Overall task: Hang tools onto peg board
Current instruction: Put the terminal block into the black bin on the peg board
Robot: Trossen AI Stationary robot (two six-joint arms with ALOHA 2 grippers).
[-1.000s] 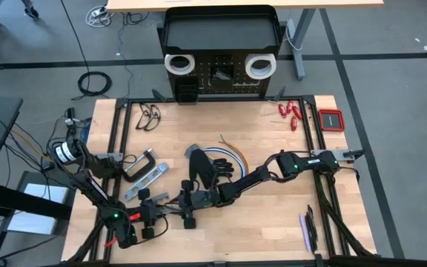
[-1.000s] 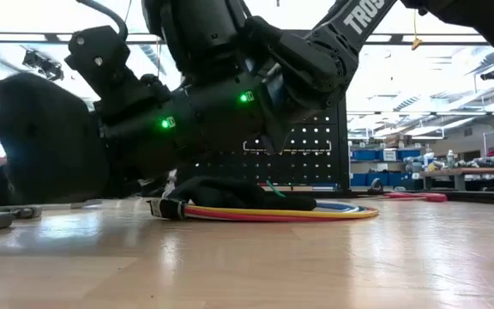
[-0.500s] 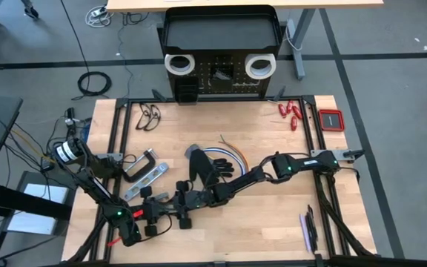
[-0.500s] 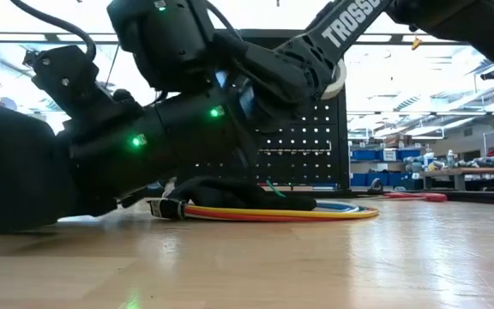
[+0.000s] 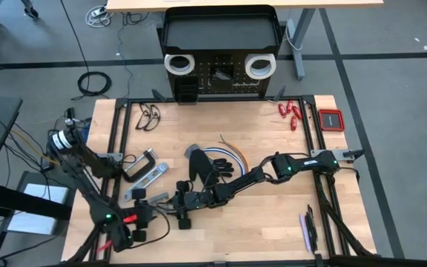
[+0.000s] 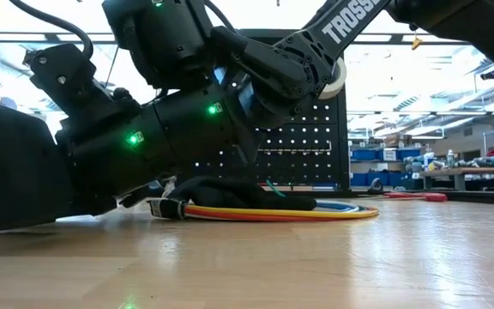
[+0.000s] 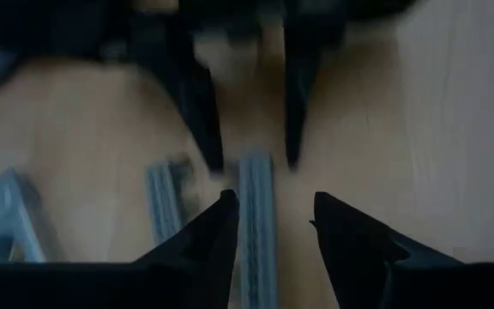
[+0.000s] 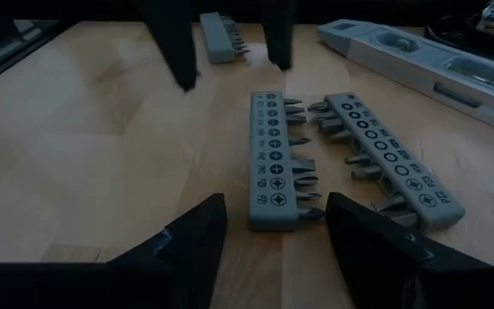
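Picking up one of the grey bit holders looks like the step in hand, and both pincers have crowded onto the same patch of table to do it.

From above, the left pincer [image 5: 148,213] and the right pincer [image 5: 178,202] sit almost nose to nose near the front left of the table [image 5: 273,222]. The spirit level [image 5: 145,182] lies just behind them, the black clamp [image 5: 141,163] beyond that, and the pegboard [image 5: 221,70] stands well off at the far edge with two tape rolls [image 5: 178,64] already hung.

At table height the two arms fill the left of the picture; only the coiled cable [image 6: 273,210] and the pegboard's holes behind it show clearly.

Looking along the left wrist, that pincer [image 7: 271,225] is released, and a grey holder [image 7: 257,223] lies lengthwise in the gap between its fingers, with the other arm's fingers facing it just beyond.

Looking along the right wrist, that pincer [image 8: 273,227] is likewise released and holds nothing. Two bit holders [image 8: 274,159] lie side by side just ahead of it, a third farther off.

To do this well, I judge one pincer should yield. The taker should centre on a single strip, come down square across its narrow width, and clench without catching the neighbouring strip.
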